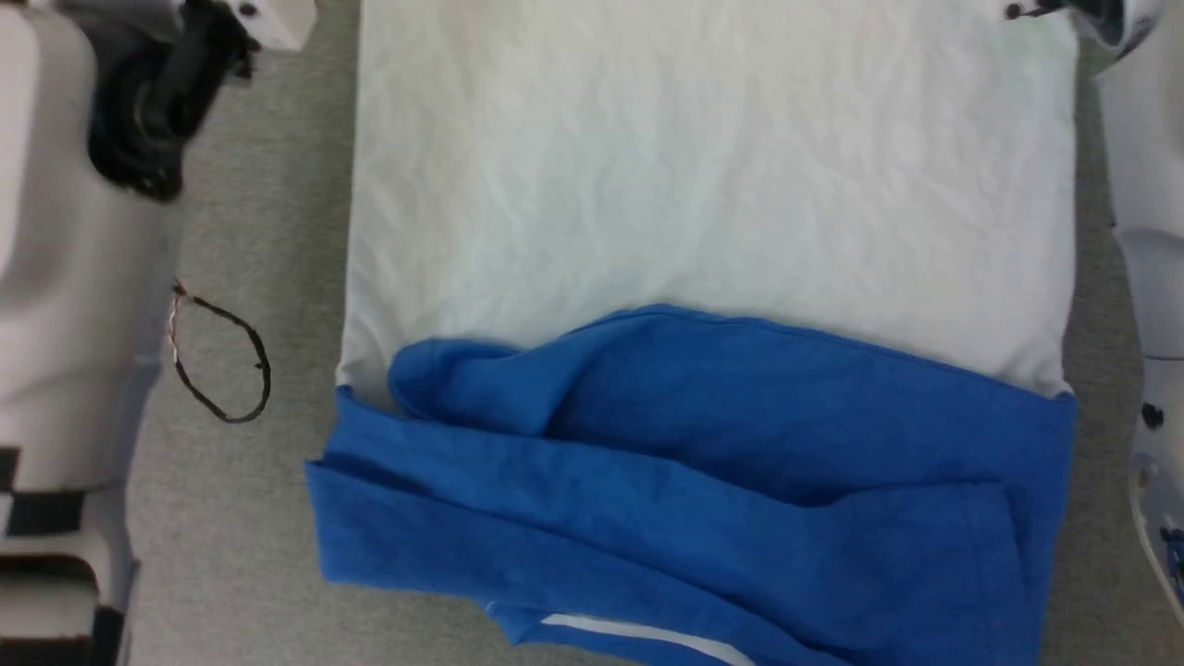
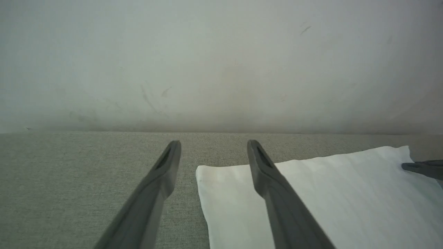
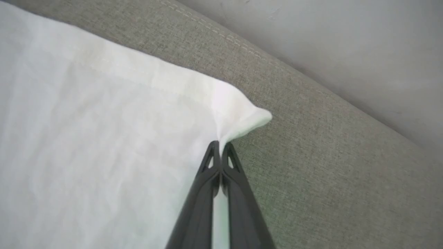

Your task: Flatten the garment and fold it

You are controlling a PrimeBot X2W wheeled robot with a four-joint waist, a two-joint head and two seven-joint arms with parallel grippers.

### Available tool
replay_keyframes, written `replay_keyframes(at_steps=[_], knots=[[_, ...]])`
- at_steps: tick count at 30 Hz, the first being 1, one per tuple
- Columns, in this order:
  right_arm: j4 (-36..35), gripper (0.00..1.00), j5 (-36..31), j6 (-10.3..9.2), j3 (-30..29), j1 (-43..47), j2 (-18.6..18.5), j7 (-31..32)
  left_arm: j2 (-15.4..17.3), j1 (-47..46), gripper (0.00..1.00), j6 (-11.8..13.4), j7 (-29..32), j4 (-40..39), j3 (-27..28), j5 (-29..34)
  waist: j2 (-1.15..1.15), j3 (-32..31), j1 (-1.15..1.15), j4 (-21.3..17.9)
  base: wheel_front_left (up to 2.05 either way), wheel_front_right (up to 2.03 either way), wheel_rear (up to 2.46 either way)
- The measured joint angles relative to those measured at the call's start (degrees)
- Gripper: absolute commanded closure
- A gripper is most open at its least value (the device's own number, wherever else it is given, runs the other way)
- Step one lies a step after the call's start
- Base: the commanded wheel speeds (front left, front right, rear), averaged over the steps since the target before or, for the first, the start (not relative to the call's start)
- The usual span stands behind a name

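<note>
My left end effector point(image 2: 213, 145) is spread wide, empty, astride the 11 o'clock corner of the shirt point(image 1: 712, 203) on the worktop point(image 1: 259, 555), a cord loop point(image 1: 266, 370) sits clear at 9 o'clock, and my right end effector point(image 3: 219, 147) is pinched onto the 1 o'clock corner, I'd judge to tension the hem.

Grey fabric surface point(image 1: 250, 555) under garment point(image 1: 712, 185)

Garment point(image 1: 712, 185): one. Blue sleeves point(image 1: 703, 435) laid across it: two, overlapping. Black cord loop point(image 1: 266, 370): one. Grey counter point(image 1: 240, 536): one. Tools: two, left tool point(image 2: 214, 145), right tool point(image 3: 220, 145). Fingers point(image 2: 166, 173) per tool: two.
</note>
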Motion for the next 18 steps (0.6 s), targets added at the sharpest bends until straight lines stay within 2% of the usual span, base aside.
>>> replay_keyframes(at_steps=[4, 7, 15, 16, 17, 18], knots=[[-0.16, 1.0, 2.98, 0.0, 3.98, -0.31, 0.78, -0.48, 1.34, -5.72, 0.0, 0.92, 13.13, 8.27, -2.1, -1.01, 0.0, 0.33, 0.0, -2.28, 0.0, 0.0, 0.0], [-0.74, 1.0, 5.19, 0.0, 6.45, -0.92, 0.88, -0.49, 1.82, -8.78, 0.0, 2.41, 19.76, 12.4, -3.58, -0.88, 0.0, 0.78, 0.0, -3.84, 0.0, 0.0, 0.0], [-2.34, 1.0, 8.71, 0.0, 10.02, -2.16, -1.03, -0.48, 1.23, -11.27, 0.0, 4.71, 28.08, 17.47, -6.0, -1.13, 0.0, 2.96, -0.03, -5.72, 0.0, 0.0, 0.0], [-2.56, 1.0, 8.92, 0.0, 10.23, -2.21, -1.19, -0.49, 1.21, -11.48, 0.05, 5.11, 28.8, 17.74, -6.12, -1.07, 0.0, 3.16, -0.02, -5.79, 0.0, 0.0, 0.0], [-2.7, 1.0, 9.23, 0.0, 10.47, -2.25, -1.33, -0.49, 1.25, -11.87, 0.71, 5.31, 29.45, 17.79, -6.22, -1.07, 0.0, 3.3, -0.02, -5.82, 0.0, 0.0, 0.0], [-2.85, 1.0, 9.53, 0.0, 10.72, -2.26, -1.46, -0.49, 1.31, -12.07, 1.0, 5.34, 29.72, 17.75, -6.16, -1.08, 0.0, 3.37, -0.02, -5.79, 0.0, 0.0, 0.0]])
